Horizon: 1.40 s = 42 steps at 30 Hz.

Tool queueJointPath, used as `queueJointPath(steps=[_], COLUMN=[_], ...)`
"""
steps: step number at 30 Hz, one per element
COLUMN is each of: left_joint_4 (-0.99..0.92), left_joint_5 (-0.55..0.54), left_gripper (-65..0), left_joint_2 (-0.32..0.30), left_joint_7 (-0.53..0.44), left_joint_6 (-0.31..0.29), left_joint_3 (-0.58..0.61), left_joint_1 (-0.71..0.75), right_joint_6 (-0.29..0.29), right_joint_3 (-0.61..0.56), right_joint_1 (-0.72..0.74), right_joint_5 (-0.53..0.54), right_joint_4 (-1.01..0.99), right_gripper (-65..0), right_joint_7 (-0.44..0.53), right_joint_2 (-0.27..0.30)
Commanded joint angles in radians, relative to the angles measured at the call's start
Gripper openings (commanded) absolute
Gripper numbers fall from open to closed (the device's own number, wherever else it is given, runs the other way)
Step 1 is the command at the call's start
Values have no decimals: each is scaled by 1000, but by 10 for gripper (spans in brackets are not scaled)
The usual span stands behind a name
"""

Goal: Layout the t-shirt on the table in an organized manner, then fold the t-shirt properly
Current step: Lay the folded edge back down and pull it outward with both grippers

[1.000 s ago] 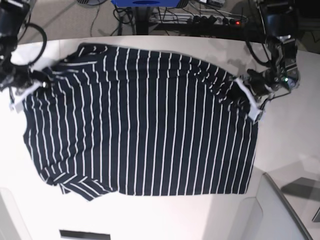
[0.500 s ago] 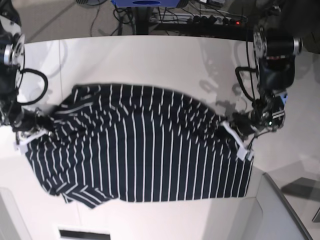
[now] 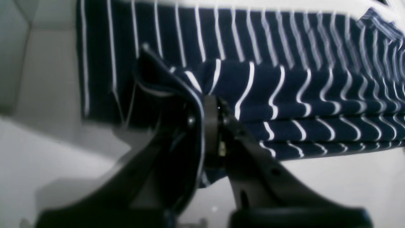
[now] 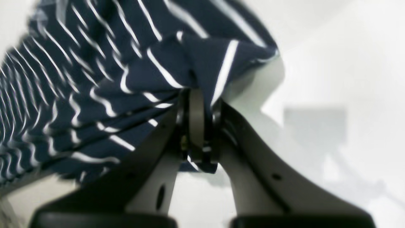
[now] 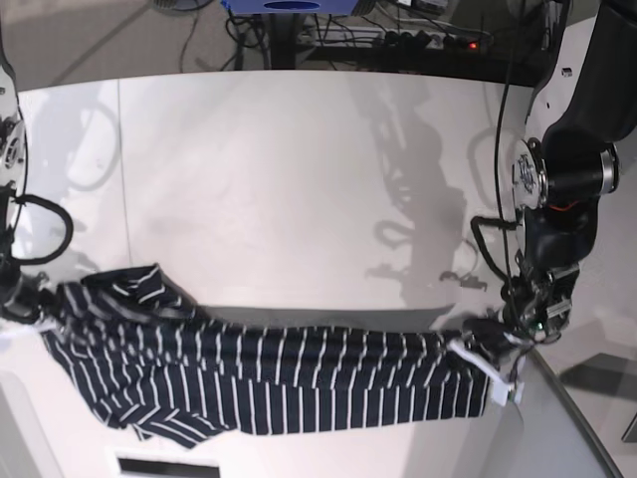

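Both my grippers are clamped on the t-shirt (image 5: 269, 383). My left gripper (image 3: 211, 109) sits mid-frame in the left wrist view, jaws pressed together on a bunched fold of the striped cloth; in the base view it's at lower right (image 5: 495, 360), pinching the shirt's right end. My right gripper (image 4: 197, 104) is mid-frame in the right wrist view, jaws closed tight on a gathered corner, cloth poking out below the fingertips; in the base view it's at the far left edge (image 5: 22, 311), mostly cut off, holding the shirt's left end.

The shirt is stretched into a long narrow band across the bottom of the base frame, running left to right between the two grips, doubled over on itself with layers stacked. A sleeve sticks out at lower left. It lies along the near edge of the table (image 5: 299, 179); the white top fills the upper and middle frame, bare. Cables and a power strip (image 5: 428, 40) show along the top edge, beyond the table.
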Motion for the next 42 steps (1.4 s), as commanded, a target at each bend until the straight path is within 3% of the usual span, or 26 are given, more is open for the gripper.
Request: queueJointPath(steps=[1, 4, 6, 13, 16, 19, 24, 29, 33, 37, 42], left_joint_4=[13, 33, 89, 564, 682, 739, 751, 754, 753, 759, 876], left_joint_5=[-1, -1, -1, -2, -5, -7, -2, -2, -1, -1, -4], left_gripper=[-650, -650, -650, -650, -650, -650, -650, -650, -650, -650, -650], left_joint_2=[-7, -6, -9, -24, -41, -55, -55, -52, -41, -40, -46], left_joint_7=[-9, -1, 61, 281, 335, 347, 346, 347, 347, 347, 395], left_joint_6=[8, 8, 8, 8, 8, 8, 8, 8, 8, 8, 8], left_joint_3=[3, 3, 3, -7, -9, -9, -90, -95, -95, -95, -107], left_joint_1=[6, 81, 146, 451, 526, 586, 618, 618, 618, 624, 686], right_joint_6=[-9, 50, 79, 87, 82, 82, 82, 82, 82, 82, 83], right_joint_3=[1, 1, 1, 12, 18, 97, 132, 135, 137, 138, 152], right_joint_1=[23, -4, -26, -194, -283, -365, -397, -397, -398, -411, -483], right_joint_5=[0, 0, 0, 8, 9, 6, 0, 0, 0, 8, 9], right_joint_4=[11, 14, 34, 316, 479, 600, 640, 640, 640, 645, 767], right_gripper=[-647, -648, -648, -648, -648, -648, -648, -641, -557, -650, -650], right_joint_7=[-5, -62, -108, -329, -384, -445, -464, -465, -464, -467, -520], right_joint_2=[23, 23, 23, 17, 15, 14, 23, 20, 20, 20, 15])
